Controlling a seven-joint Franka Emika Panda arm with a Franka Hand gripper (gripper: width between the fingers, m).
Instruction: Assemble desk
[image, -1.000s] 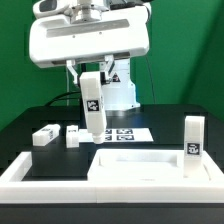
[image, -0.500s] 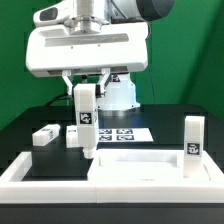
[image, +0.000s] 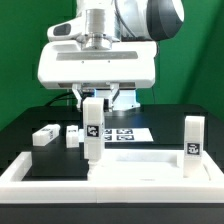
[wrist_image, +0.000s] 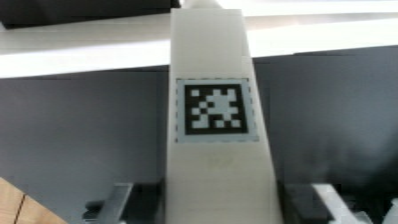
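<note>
My gripper (image: 92, 100) is shut on a white desk leg (image: 92, 130) and holds it upright, tag facing the camera. The leg's lower end is at the near corner of the flat desk slab (image: 150, 166) on the exterior view's left; I cannot tell if they touch. In the wrist view the leg (wrist_image: 217, 110) runs down the middle between my gripper's (wrist_image: 222, 205) fingers (wrist_image: 125, 200). A second leg (image: 192, 138) stands upright at the exterior view's right. Two more legs, one (image: 44, 136) and another (image: 72, 136), lie on the black table at the left.
The marker board (image: 127, 134) lies behind the slab, under the arm. A white raised border rim (image: 28, 170) runs along the front and sides around the slab. The arm's white base (image: 125, 95) stands at the back.
The gripper has come down with the leg, from above the marker board to the slab's near left corner, shifting slightly to the exterior view's right in the last half second.
</note>
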